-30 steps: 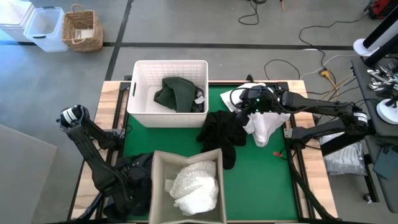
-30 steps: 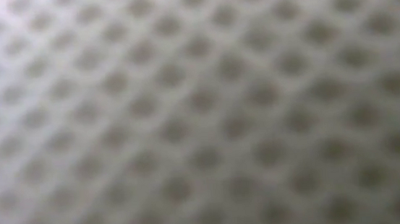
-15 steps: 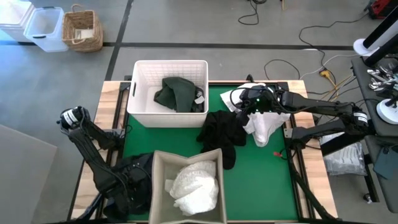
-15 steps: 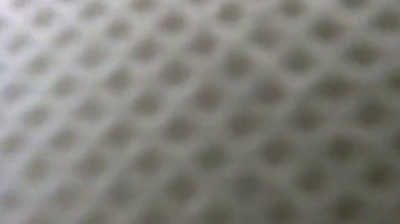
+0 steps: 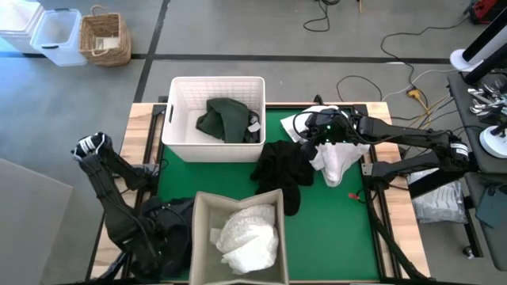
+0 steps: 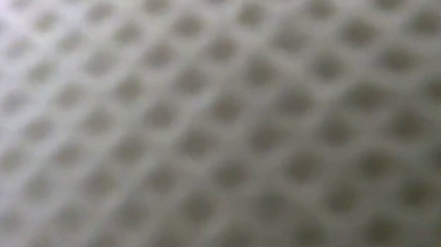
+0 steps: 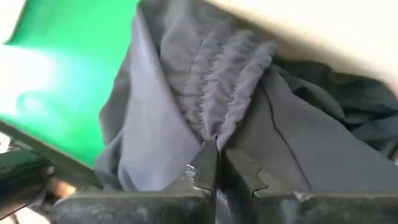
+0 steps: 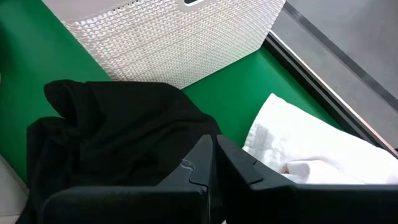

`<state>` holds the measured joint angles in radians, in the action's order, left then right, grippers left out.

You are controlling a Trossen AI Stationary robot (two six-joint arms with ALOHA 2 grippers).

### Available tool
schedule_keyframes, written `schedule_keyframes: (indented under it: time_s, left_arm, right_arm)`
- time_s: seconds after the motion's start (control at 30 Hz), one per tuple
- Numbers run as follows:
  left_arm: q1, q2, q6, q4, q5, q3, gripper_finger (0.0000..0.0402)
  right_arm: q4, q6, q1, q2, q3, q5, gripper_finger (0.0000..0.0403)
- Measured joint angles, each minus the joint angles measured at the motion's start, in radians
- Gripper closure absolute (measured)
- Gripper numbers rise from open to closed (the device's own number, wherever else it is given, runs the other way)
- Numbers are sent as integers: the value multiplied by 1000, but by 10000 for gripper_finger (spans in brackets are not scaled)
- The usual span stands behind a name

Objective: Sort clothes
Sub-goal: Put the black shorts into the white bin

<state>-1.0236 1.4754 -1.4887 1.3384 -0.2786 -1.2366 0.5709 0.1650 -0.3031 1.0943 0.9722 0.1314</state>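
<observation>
A grey garment (image 7: 205,93) lies bunched at the counter's near left corner beside the beige bin (image 5: 238,237), and the left gripper (image 7: 216,163) has its jaws clamped on it. The right gripper (image 8: 214,163), jaws together, hovers between the black garment (image 8: 112,137) and the white garment (image 8: 311,146), near the white basket (image 5: 178,119).

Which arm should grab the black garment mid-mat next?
Right, probably. The right gripper sits over the white cloth, beside the black garment, fingers together and empty. The left gripper is shut on a dark garment beside the grey bin.
</observation>
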Motion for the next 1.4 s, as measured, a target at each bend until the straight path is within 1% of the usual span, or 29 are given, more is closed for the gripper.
schedule_keyframes:
  time_s: [0.13, 0.27, 0.47, 0.8, 0.97, 1.4]
  left_arm:
    - [-11, 7, -2, 133, -25, -119, 401]
    - [-31, 15, 10, 236, -108, -234, 401]
    - [-49, 12, 97, 233, -284, -363, 401]
    - [-49, 12, 215, 235, -463, -485, 401]
    - [-49, 12, 330, 234, -552, -560, 401]
    - [-48, 12, 650, 233, -898, -776, 401]
  right_arm:
    - [0, 0, 0, 0, 0, 0, 390]
    - [-2, -1, 5, 0, 0, 0, 390]
    - [-38, -6, 36, -1, 0, 0, 390]
    - [-78, -23, 95, -2, 2, 0, 390]
    - [-120, -43, 121, -2, 3, 0, 390]
    - [-144, -55, 135, -22, 3, -2, 390]
